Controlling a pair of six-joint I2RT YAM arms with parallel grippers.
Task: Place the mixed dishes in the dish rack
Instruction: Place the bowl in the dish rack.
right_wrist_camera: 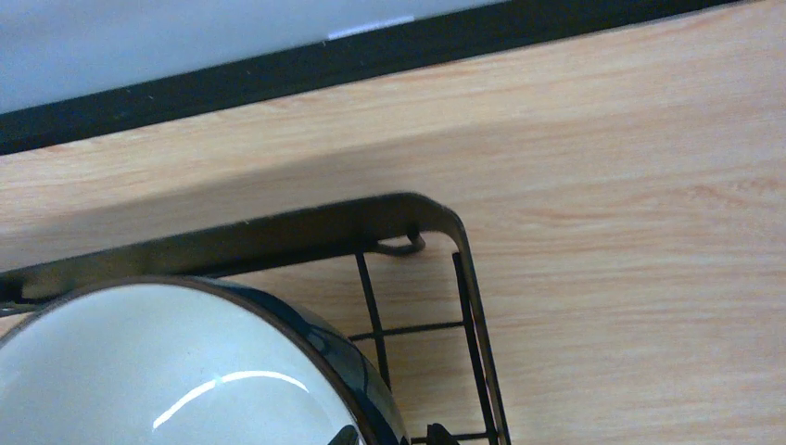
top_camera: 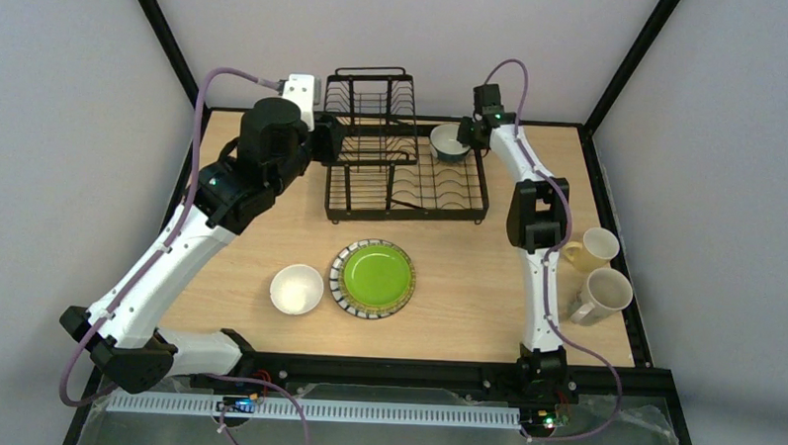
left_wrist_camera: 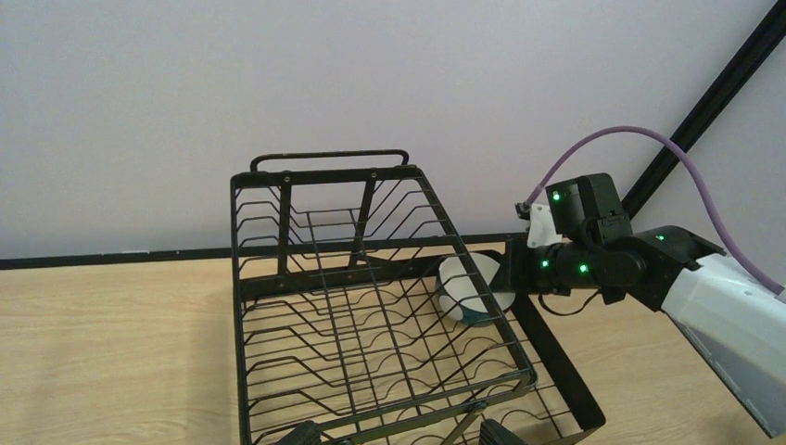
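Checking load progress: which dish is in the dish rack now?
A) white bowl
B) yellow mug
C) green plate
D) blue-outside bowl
D: the blue-outside bowl is in the far right corner of the dish rack. The white bowl, green plate and yellow mug are all on the table.

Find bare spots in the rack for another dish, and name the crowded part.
Free: the raised basket, and the tray slots left of the blue bowl. Crowded: the tray's far right corner, with the right gripper at that bowl.
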